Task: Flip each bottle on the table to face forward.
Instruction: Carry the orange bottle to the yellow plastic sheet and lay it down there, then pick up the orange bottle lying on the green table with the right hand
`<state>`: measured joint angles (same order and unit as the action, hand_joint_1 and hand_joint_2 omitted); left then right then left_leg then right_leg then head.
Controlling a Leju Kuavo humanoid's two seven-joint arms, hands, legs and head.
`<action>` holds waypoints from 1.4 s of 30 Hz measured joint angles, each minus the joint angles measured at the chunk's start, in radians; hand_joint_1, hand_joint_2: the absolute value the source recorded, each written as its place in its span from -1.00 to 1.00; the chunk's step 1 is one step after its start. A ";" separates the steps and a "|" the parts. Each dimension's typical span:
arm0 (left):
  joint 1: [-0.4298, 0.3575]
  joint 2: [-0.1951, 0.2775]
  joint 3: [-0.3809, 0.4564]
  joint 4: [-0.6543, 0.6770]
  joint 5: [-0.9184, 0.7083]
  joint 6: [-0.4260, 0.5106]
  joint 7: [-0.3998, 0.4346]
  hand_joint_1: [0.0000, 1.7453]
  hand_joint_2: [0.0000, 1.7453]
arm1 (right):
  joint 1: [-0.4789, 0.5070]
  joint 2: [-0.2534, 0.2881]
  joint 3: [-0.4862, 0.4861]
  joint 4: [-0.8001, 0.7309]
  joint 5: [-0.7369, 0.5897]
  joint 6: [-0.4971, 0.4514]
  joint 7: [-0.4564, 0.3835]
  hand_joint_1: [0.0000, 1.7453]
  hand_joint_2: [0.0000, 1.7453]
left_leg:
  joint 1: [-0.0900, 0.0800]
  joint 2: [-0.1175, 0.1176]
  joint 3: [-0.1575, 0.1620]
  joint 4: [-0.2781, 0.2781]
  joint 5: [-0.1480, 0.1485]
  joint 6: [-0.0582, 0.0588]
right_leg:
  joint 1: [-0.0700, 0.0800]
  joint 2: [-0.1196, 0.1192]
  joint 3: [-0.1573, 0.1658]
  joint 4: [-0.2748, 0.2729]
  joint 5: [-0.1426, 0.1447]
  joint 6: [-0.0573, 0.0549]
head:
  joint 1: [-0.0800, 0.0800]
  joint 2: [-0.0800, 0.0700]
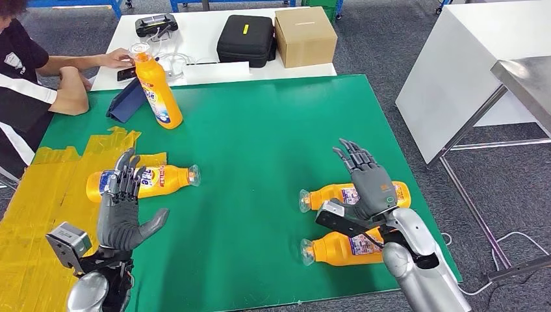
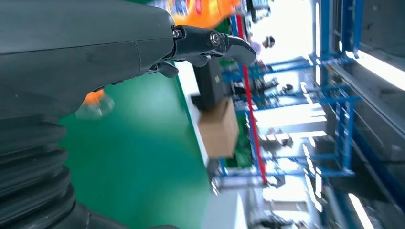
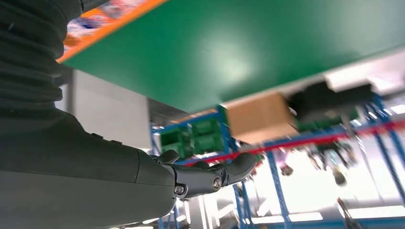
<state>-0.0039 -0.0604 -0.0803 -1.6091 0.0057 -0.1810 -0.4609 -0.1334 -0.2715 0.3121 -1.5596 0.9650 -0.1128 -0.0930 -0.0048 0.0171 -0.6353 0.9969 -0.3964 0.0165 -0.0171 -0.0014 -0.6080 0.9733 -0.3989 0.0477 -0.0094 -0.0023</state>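
Four orange bottles with clear caps and printed labels are seen on the green surface (image 1: 273, 130). An upright bottle (image 1: 158, 91) stands at the far left, leaning slightly, near the surface's back edge. A left bottle (image 1: 141, 182) lies on its side, cap pointing right, partly over yellow tape. At the right, two bottles lie on their sides, caps pointing left: a farther right bottle (image 1: 338, 195) and, just beside it, a nearer right bottle (image 1: 341, 249), roughly parallel.
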 joint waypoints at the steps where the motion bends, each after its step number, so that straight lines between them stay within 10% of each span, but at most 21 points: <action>1: 0.006 -0.001 -0.006 -0.008 0.012 -0.014 0.001 -1.00 1.00 | -0.004 -0.010 -0.006 0.014 0.003 0.011 0.003 -1.00 1.00 | 0.000 0.000 0.000 0.000 0.000 0.000 | 0.000 0.000 0.000 0.000 0.000 0.000 | 0.000 0.000; 32: -0.018 -0.012 -0.116 -0.029 0.074 -0.106 0.034 -1.00 1.00 | -0.127 -0.085 0.016 0.401 0.085 0.137 0.093 -1.00 1.00 | 0.000 0.000 0.000 0.000 0.000 0.000 | 0.000 0.000 0.000 0.000 0.000 0.000 | 0.000 0.000; 33: -0.020 -0.012 -0.118 -0.028 0.074 -0.105 0.035 -1.00 1.00 | -0.135 -0.085 0.017 0.417 0.094 0.139 0.101 -0.89 1.00 | 0.000 0.000 0.000 0.000 0.000 0.000 | 0.000 0.000 0.000 0.000 0.000 0.000 | 0.000 0.000; 37: -0.029 -0.014 -0.122 -0.023 0.073 -0.104 0.038 -1.00 1.00 | -0.174 -0.084 0.024 0.486 0.125 0.142 0.127 0.86 1.00 | 0.000 0.000 0.001 0.000 0.000 0.000 | 0.000 0.000 0.001 0.000 0.000 0.000 | 0.000 0.000; 42: -0.036 -0.017 -0.123 -0.015 0.073 -0.104 0.042 -1.00 1.00 | -0.211 -0.078 0.032 0.554 0.144 0.139 0.142 1.00 1.00 | 0.000 0.000 0.002 0.000 0.001 0.002 | 0.000 0.000 0.002 0.000 0.000 0.001 | 0.000 0.000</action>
<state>-0.0397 -0.0774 -0.2030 -1.6241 0.0790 -0.2846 -0.4186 -0.3446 -0.3492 0.3440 -1.0057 1.1093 0.0259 0.0489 -0.0048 0.0172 -0.6337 0.9971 -0.3951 0.0183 -0.0171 -0.0014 -0.6061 0.9733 -0.3985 0.0483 -0.0095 -0.0023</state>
